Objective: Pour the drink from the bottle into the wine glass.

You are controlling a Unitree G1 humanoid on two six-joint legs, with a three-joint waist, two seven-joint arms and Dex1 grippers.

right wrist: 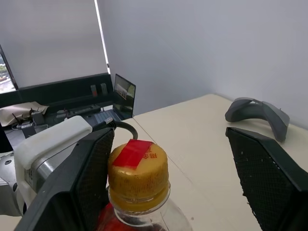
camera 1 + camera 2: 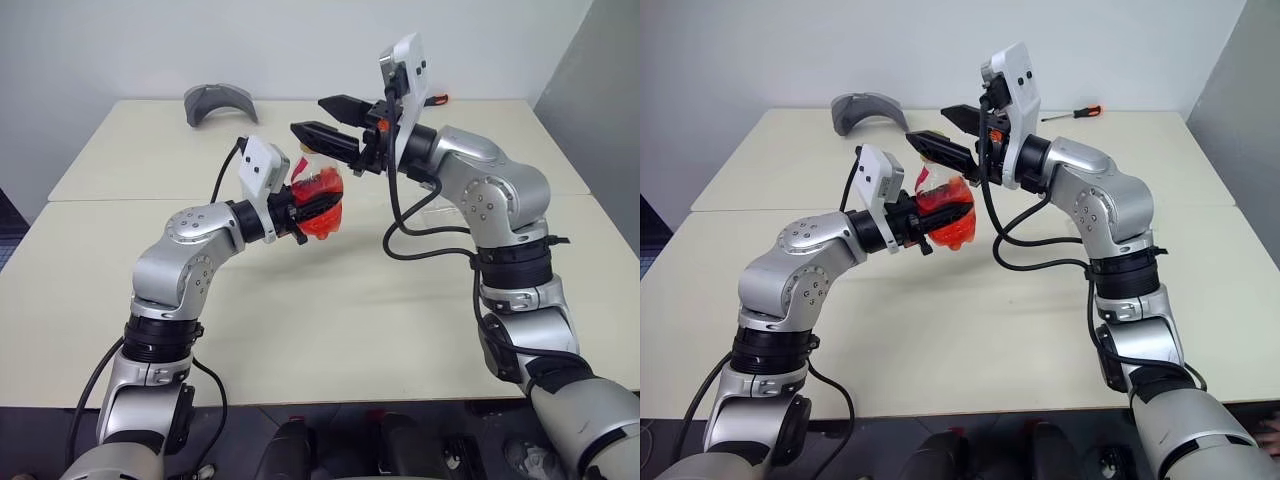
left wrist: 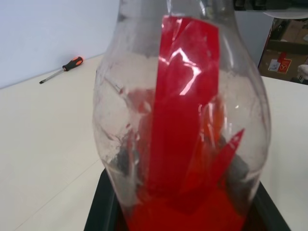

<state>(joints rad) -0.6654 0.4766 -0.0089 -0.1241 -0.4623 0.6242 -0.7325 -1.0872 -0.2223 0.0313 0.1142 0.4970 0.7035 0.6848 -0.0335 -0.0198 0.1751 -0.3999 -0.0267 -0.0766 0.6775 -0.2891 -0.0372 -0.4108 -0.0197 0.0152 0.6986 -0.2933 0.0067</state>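
Observation:
My left gripper is shut on the bottle and holds it in the air over the middle of the table. The bottle is clear plastic, with the red drink low in its body and a yellow cap with a red sticker. My right gripper stands open just above and behind the bottle's top. In the right wrist view the cap sits between the two fingers, close to one finger and apart from the other. The wine glass is hidden from view.
A grey curved object lies at the table's far left. A screwdriver with an orange and black handle lies near the far edge. A seam crosses the table top. The grey wall stands close behind.

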